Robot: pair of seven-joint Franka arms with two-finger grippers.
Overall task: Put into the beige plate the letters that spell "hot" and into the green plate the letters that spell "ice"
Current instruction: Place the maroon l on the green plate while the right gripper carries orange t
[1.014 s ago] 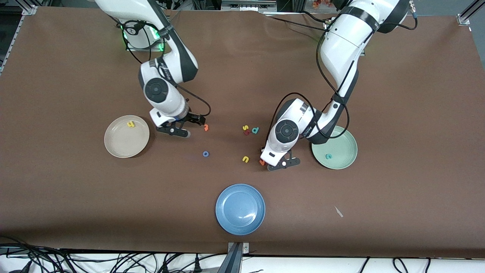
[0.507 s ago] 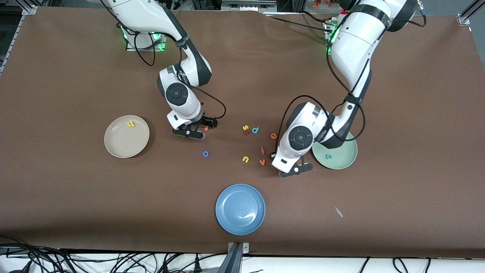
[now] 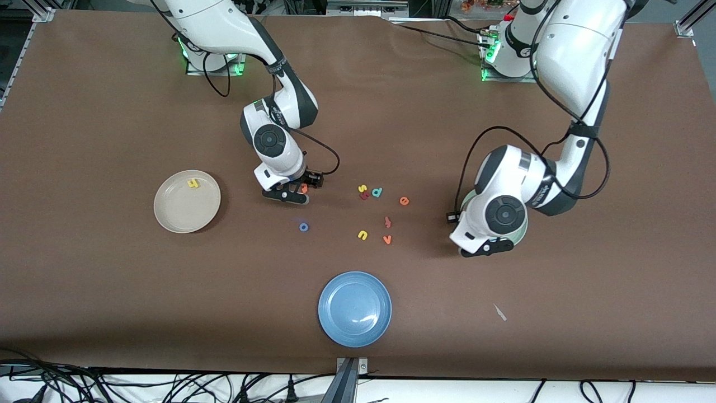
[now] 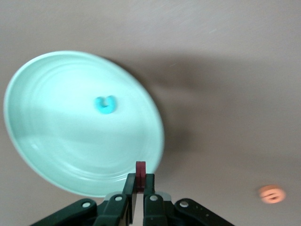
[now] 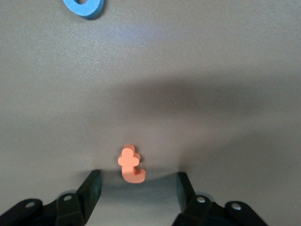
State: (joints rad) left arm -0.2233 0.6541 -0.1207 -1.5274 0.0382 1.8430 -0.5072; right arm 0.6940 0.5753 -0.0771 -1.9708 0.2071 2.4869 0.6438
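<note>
Since a second ago my left arm has swung from the loose letters toward its own end of the table, and my left gripper (image 4: pixel 138 188) now hangs over the rim of the green plate (image 4: pixel 56 155) with its fingers pinched tight on the dark red i (image 4: pixel 140 170); my right arm has slid toward the middle of the table, so my right gripper (image 5: pixel 138 188) sits low with its fingers apart on either side of the orange t (image 5: pixel 131 164), which lies flat on the table (image 3: pixel 112 313); I cannot see either finger touching it; the teal c (image 4: pixel 105 104) lies in the green plate; the yellow h (image 3: pixel 193 182) lies in the beige plate (image 3: pixel 179 218); the blue o (image 3: pixel 303 226) rests on the table, nearer the front camera than my right gripper; the orange e (image 3: pixel 404 200) lies on the table between the cluster of letters and the green plate, apart from both.
</note>
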